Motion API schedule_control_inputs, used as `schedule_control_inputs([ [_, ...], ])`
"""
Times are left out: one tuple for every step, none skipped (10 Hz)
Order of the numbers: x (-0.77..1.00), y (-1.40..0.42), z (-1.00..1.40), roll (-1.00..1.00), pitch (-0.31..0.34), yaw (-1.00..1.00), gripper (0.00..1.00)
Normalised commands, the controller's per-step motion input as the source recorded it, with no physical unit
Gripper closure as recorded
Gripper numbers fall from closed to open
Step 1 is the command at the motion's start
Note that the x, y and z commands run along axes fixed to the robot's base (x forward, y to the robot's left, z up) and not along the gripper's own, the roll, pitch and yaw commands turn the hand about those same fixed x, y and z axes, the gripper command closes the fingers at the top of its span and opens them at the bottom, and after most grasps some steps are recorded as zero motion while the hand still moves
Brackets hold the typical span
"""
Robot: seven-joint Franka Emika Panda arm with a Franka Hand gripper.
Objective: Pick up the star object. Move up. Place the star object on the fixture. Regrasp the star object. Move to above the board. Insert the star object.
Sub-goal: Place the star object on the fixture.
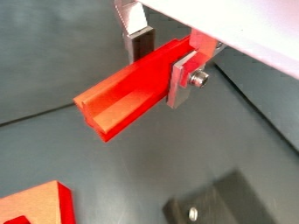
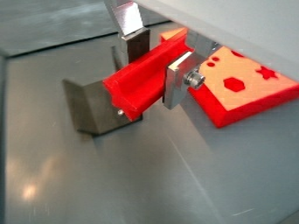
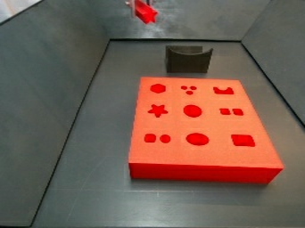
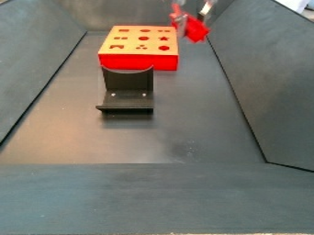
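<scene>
My gripper [image 1: 162, 68] is shut on the star object [image 1: 122, 96], a long red bar with a star-shaped cross-section, held between the silver fingers. It shows the same way in a wrist view [image 2: 135, 83]. In both side views the gripper [image 3: 145, 7] [image 4: 190, 16] holds the piece [image 3: 145, 13] [image 4: 194, 30] high in the air, beyond the fixture [image 3: 187, 59] [image 4: 127, 92]. The red board [image 3: 197, 125] [image 4: 139, 46] lies flat on the floor, with a star hole [image 3: 156, 110] on its left side.
The fixture [image 2: 87, 109] and the board [image 2: 246, 87] lie below the held piece in a wrist view. Grey sloped walls [image 3: 71, 80] enclose the dark floor [image 4: 160, 138]. The board has several other shaped holes.
</scene>
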Motion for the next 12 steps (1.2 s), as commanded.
schedule_control_inputs([
  [1.00, 0.07, -0.25, -0.06, -0.021, -1.00, 1.00],
  [1.00, 0.07, -0.22, -0.08, -0.019, -1.00, 1.00],
  [1.00, 0.06, -0.21, -0.10, -0.021, -0.86, 1.00],
  [1.00, 0.06, -0.18, -0.10, -0.016, -0.62, 1.00],
  [1.00, 0.06, -0.16, -0.10, -0.008, -0.36, 1.00],
  [0.99, 0.05, -0.14, -0.11, 0.000, -0.24, 1.00],
  [0.91, 0.04, -0.11, -0.11, 0.003, -0.18, 1.00],
  [0.71, 0.03, -0.06, -0.12, 0.023, -0.10, 1.00],
  [0.62, 0.03, -0.05, -0.12, 0.034, -0.08, 1.00],
  [0.47, 0.02, -0.03, -0.12, 0.059, -0.06, 1.00],
  [0.32, 0.02, -0.02, -0.13, 0.084, -0.05, 1.00],
  [0.62, 0.75, 0.77, -1.00, 0.141, 0.01, 1.00],
])
